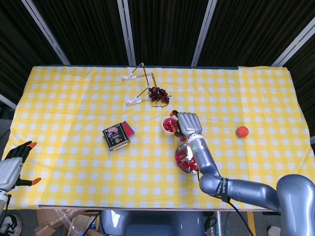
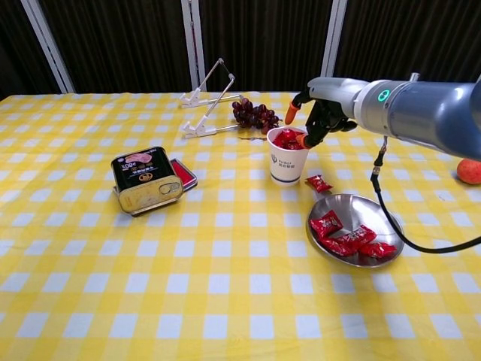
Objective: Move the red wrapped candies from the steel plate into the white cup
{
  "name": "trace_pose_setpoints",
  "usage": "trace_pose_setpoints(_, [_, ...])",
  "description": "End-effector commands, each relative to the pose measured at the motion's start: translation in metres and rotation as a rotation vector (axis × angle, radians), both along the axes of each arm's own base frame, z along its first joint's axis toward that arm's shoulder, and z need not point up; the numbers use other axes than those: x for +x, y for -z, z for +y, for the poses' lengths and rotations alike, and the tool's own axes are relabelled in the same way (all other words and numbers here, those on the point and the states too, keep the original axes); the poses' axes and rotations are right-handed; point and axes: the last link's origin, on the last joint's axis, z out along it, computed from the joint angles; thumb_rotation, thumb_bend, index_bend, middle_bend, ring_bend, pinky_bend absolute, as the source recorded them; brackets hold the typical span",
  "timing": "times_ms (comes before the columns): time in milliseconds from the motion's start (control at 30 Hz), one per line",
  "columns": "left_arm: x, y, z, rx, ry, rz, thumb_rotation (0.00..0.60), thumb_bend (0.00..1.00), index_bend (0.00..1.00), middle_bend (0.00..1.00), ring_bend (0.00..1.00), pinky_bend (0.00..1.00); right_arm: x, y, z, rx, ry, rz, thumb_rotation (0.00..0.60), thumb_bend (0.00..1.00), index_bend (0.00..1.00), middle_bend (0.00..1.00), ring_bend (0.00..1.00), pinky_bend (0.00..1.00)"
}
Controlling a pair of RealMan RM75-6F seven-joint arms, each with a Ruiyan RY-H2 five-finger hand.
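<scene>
The right hand (image 2: 319, 113) is hovering just above the far-right rim of the white paper cup (image 2: 287, 164), its orange-tipped fingers (image 2: 290, 114) spread apart and holding nothing. The cup is standing upright near the middle of the bench (image 2: 225, 301), which is wearing a yellow-and-white checked cloth, and red wrapped candies (image 2: 286, 138) are heaping up to its brim. In the head view the same hand (image 1: 187, 124) is sitting beside the cup (image 1: 169, 126), partly covering its right edge.

Just toward the near edge from the cup, the round steel plate (image 2: 379, 219) is lying flat, with several red wrapped candies (image 2: 348, 237) clustering in its left and near parts. One loose red wrapped candy (image 2: 319, 183) is lying on the cloth between the cup and the plate, touching neither.

The left hand (image 1: 15, 164) is hanging off the near-left corner of the bench, fingers fanned wide and empty, showing only in the head view.

Toward the left of the cup, a gold rectangular tin with a pink label (image 2: 146, 179) is resting on the cloth, with a flat red lid-like piece (image 2: 183, 171) lying against its right side. Toward the far edge, a bunch of dark red grapes (image 2: 255, 115) is lying just beside a clear wire-framed stand (image 2: 207, 98). A small orange-red round fruit (image 2: 470, 169) is sitting near the right edge, well apart from everything else.
</scene>
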Motion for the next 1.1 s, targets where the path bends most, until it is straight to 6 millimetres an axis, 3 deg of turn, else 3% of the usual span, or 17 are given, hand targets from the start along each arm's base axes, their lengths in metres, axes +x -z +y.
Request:
trace_pose_setpoints(33, [0.000, 0.000, 0.000, -0.001, 0.000, 0.000, 0.600, 0.08, 0.00, 0.00, 0.00, 0.00, 0.001, -0.003, 0.001, -0.004, -0.005, -0.007, 0.600, 0.50, 0.29, 0.77, 0.91, 0.95])
trace_pose_setpoints(467, [0.000, 0.000, 0.000, 0.003, 0.001, -0.001, 0.600, 0.08, 0.00, 0.00, 0.00, 0.00, -0.003, -0.036, 0.020, -0.053, -0.018, 0.004, 0.600, 0.49, 0.29, 0.77, 0.91, 0.95])
trace_pose_setpoints(767, [0.001, 0.000, -0.001, 0.015, 0.007, 0.003, 0.600, 0.08, 0.00, 0.00, 0.00, 0.00, -0.023, -0.058, 0.037, -0.084, 0.057, 0.109, 0.600, 0.34, 0.25, 0.77, 0.91, 0.95])
trace_pose_setpoints(1100, [0.001, -0.001, -0.003, 0.019, 0.003, 0.000, 0.600, 0.09, 0.00, 0.00, 0.00, 0.00, -0.027, -0.044, 0.044, -0.036, 0.100, 0.188, 0.600, 0.27, 0.25, 0.77, 0.92, 0.95])
